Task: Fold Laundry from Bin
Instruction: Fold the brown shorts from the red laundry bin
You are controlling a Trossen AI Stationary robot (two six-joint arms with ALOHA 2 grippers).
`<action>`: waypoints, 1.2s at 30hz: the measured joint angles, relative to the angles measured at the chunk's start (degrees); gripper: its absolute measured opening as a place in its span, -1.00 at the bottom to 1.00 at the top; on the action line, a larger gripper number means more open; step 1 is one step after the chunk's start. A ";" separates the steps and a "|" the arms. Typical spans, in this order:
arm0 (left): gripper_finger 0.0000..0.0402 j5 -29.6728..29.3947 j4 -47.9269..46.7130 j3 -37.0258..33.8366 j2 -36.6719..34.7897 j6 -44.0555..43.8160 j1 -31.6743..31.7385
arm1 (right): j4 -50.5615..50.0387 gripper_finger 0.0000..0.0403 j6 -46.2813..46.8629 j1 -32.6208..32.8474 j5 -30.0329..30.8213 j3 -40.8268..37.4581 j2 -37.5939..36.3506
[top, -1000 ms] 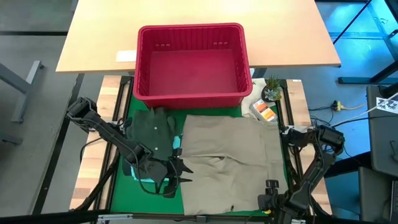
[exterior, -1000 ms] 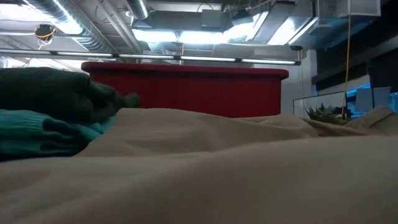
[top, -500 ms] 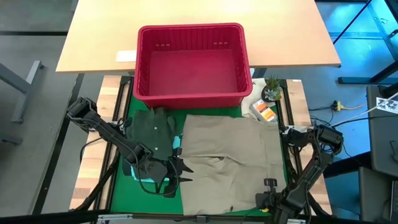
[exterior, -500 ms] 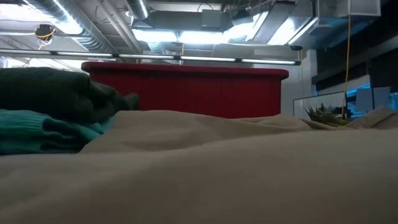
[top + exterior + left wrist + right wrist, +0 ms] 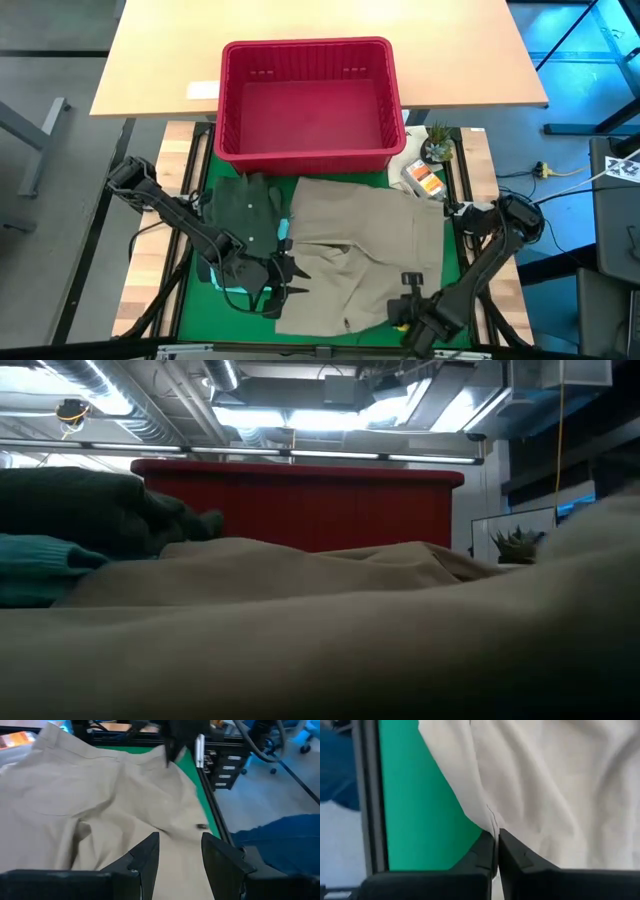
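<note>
Folding step: right gripper (image 5: 496,851) pinches the beige garment (image 5: 365,250) by its near edge, left gripper (image 5: 179,851) spread; next, carry that edge across.

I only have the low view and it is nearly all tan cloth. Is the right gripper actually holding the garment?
Observer: Yes. The right gripper is pinched shut on the edge of the tan garment, over the green mat.
Operator: And the left one?
Observer: The left gripper is open, hovering at the garment's other side and holding nothing.
Operator: Anything left in the bin?
Observer: From above, the red bin looks empty; the dark garment lies on the mat in front of it.
</note>
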 joint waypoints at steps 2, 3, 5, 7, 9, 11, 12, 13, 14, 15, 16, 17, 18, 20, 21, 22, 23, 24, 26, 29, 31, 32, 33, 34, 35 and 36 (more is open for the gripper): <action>-0.30 0.67 0.23 0.00 0.52 -0.02 -0.87 | -2.26 -0.90 -0.19 -1.59 0.56 1.89 0.00; -0.30 0.93 0.21 0.00 1.02 -0.02 -1.49 | -3.10 -0.89 -0.34 -2.21 0.60 2.62 -0.02; -0.30 0.96 0.25 0.02 2.75 -0.09 -2.98 | -4.02 -0.89 -1.67 -3.34 0.60 3.63 -0.02; -0.30 1.02 1.12 0.01 5.30 -1.24 -4.30 | -3.89 -0.91 -3.10 -4.12 0.53 4.20 -0.02; -0.30 1.19 1.88 0.00 7.88 -2.37 -5.95 | -3.85 -0.93 -3.54 -4.75 0.20 4.48 -0.02; -0.30 2.03 3.80 0.00 10.34 -2.82 -7.11 | -3.81 -0.95 -3.61 -5.08 -0.44 4.51 -0.02; -0.30 2.48 4.22 0.00 11.36 -2.84 -7.90 | -3.84 -0.96 -3.61 -5.09 -0.44 4.51 -0.02; -0.30 2.44 4.76 0.00 12.51 -2.86 -8.64 | -3.83 -0.96 -3.62 -5.09 -0.46 4.51 -0.02; -0.30 2.54 5.79 0.00 13.65 -2.86 -9.22 | -3.82 -0.95 -3.62 -5.09 -0.45 4.51 -0.02; -0.30 2.59 6.37 0.00 14.66 -2.84 -9.84 | -3.78 -0.94 -3.50 -5.06 -0.48 4.51 -0.02; -0.30 2.62 6.35 0.00 15.43 -2.66 -10.50 | -3.75 -0.93 -3.18 -4.99 -0.48 4.51 -0.02; -0.30 2.62 6.35 0.00 16.13 -2.62 -11.03 | -3.72 -0.92 -3.15 -4.93 -0.50 4.51 -0.02; -0.30 2.61 6.37 0.00 16.72 -2.65 -11.43 | -3.67 -0.91 -3.15 -4.93 -0.56 4.51 -0.02; -0.30 2.35 6.32 0.00 17.74 -2.73 -12.15 | -3.55 -0.90 -3.11 -4.93 -1.16 4.51 -0.02; -0.30 2.37 6.32 0.00 18.11 -2.74 -12.46 | -3.54 -0.90 -3.05 -4.95 -1.71 4.51 -0.02; -0.30 2.38 6.31 0.00 18.29 -2.77 -12.58 | -3.54 -0.90 -3.03 -4.95 -1.95 4.51 -0.04; -0.30 2.35 6.32 0.00 18.48 -2.77 -12.83 | -3.50 -0.90 -3.03 -4.93 -1.98 4.51 -0.04; -0.30 2.35 6.36 0.00 18.57 -2.81 -13.02 | -3.51 -0.90 -3.02 -4.93 -1.98 4.51 -0.04; -0.30 2.35 6.33 0.00 18.84 -2.82 -13.28 | -3.51 -0.90 -3.02 -4.93 -1.98 4.51 -0.04; -0.30 2.33 6.24 0.00 18.91 -2.87 -13.52 | -3.50 -0.90 -3.02 -4.93 -1.98 4.51 -0.04; -0.30 2.14 6.26 0.00 18.91 -2.90 -13.52 | -3.50 -0.90 -3.00 -4.93 -2.00 4.51 -0.04; -0.30 2.14 6.20 0.00 18.91 -2.92 -13.51 | -3.50 -0.90 -3.00 -4.93 -2.01 4.51 -0.07; -0.30 2.14 6.21 0.00 18.91 -2.97 -13.50 | -3.50 -0.90 -3.00 -4.93 -2.01 4.51 -0.07; -0.30 2.10 6.35 0.00 19.12 -3.24 -13.50 | -3.50 -0.90 -3.00 -4.93 -2.01 4.51 -0.07; -0.30 2.03 6.54 0.03 19.45 -3.85 -13.51 | -3.50 -0.90 -3.00 -4.93 -2.01 4.51 -0.07; -0.30 2.06 6.43 0.04 19.89 -4.21 -13.52 | -3.48 -0.90 -2.98 -4.93 -2.01 4.51 -0.07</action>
